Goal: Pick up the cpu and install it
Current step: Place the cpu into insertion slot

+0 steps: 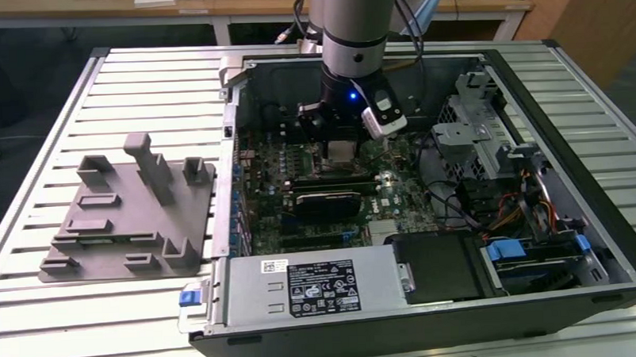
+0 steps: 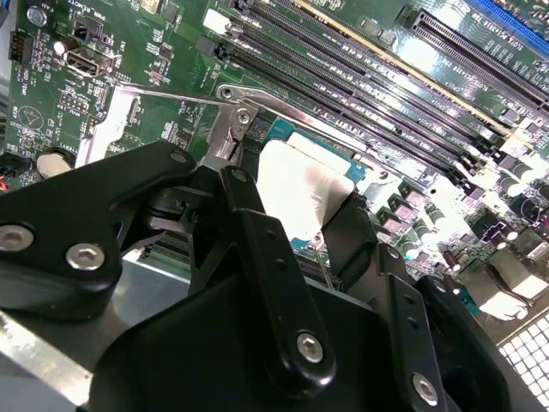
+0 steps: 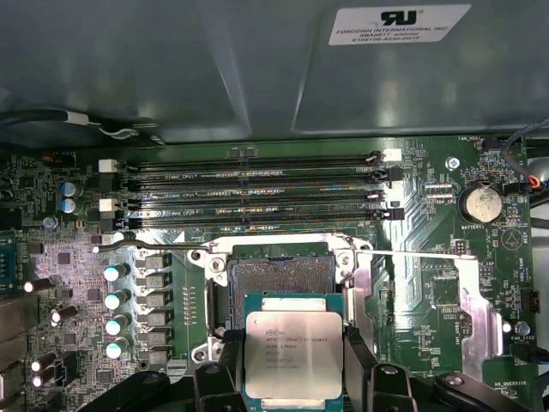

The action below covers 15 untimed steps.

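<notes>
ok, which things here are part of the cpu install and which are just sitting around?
In the job:
gripper, shut on the cpu
open socket

Just lying about:
grey tray with posts
memory slots
coin battery
power supply
</notes>
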Tool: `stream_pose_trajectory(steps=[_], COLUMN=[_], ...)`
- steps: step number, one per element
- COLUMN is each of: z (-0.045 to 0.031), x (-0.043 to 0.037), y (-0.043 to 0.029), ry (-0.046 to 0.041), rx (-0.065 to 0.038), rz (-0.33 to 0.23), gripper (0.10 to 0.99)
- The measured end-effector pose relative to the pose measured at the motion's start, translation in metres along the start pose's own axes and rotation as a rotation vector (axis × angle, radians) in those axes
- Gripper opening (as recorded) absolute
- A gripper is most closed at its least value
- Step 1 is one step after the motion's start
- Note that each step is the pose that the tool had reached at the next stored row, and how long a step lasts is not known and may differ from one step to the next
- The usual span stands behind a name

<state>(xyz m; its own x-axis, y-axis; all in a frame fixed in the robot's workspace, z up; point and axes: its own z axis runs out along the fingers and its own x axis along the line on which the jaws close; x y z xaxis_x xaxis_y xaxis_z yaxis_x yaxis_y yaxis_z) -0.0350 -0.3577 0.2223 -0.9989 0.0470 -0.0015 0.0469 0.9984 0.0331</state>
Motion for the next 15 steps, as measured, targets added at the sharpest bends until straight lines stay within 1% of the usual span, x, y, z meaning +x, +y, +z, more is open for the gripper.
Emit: stream_pose_trajectory(steps=[3,5,15], z=[0.0,0.0,0.0001], x=[0.0,0.0,0.0], y=[0.0,0.0,0.0], ry=[0.0,-0.0003,-0.0054], rx=[0.0,0.0,0.0], rz=[0.0,0.01,0.163], gripper=[0.545,0.545,0.545])
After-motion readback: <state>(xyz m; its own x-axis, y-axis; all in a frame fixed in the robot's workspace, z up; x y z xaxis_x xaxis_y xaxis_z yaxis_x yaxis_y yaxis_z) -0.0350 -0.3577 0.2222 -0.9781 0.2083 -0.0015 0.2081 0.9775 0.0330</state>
